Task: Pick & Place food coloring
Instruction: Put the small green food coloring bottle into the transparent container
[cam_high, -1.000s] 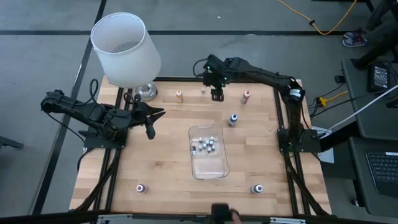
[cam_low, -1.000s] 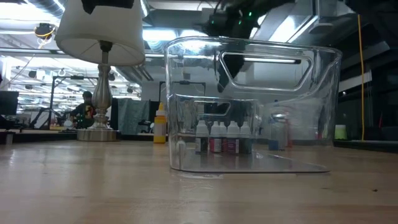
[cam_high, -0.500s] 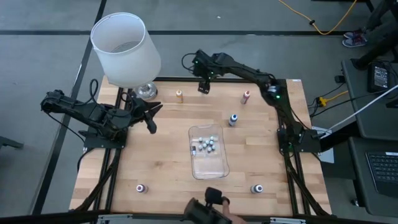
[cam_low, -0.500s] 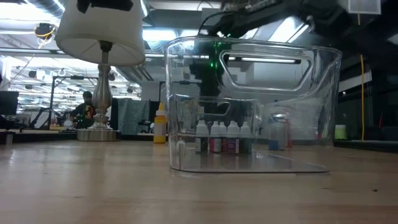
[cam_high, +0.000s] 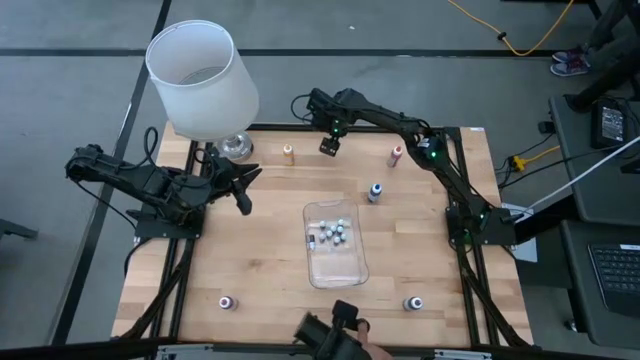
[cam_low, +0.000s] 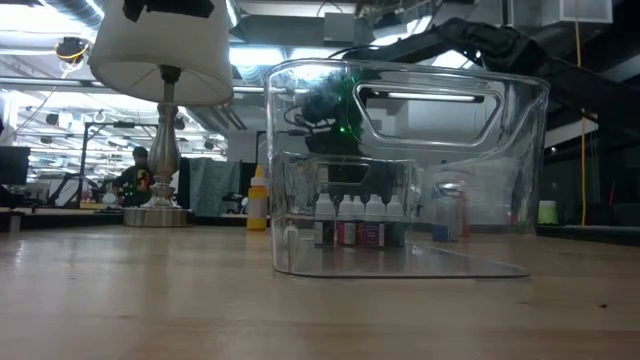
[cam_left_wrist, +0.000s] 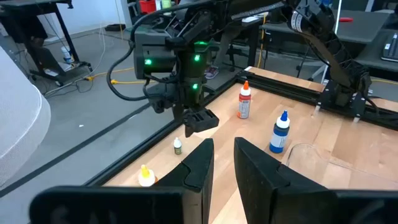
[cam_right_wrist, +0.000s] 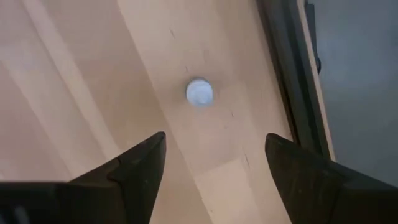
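From above, the wooden table (cam_high: 260, 260) holds a clear tray (cam_high: 335, 245) in the middle with a bunch of tiny food coloring bottles (cam_high: 335, 232) inside. More bottles stand alone: an orange one (cam_high: 288, 153), a red one (cam_high: 396, 155), a blue one (cam_high: 375, 191), and two near the front edge (cam_high: 226, 302) (cam_high: 413, 303). The right gripper (cam_high: 328, 146) hangs over the far edge of the table. The left gripper (cam_high: 243, 205) waits at the left side, by the white lamp (cam_high: 200, 80).

From table height, the bottles (cam_low: 360, 222) stand in a row inside the tray (cam_low: 520, 180).

The left wrist view shows the left gripper (cam_left_wrist: 224, 163) with its fingers close together, holding nothing. Beyond it, the right gripper (cam_left_wrist: 200, 120) hangs above a tiny bottle (cam_left_wrist: 178, 146).

The right wrist view looks straight down. The right gripper (cam_right_wrist: 214, 168) has its fingers spread wide, with a pale bottle cap (cam_right_wrist: 199, 92) on the table below.
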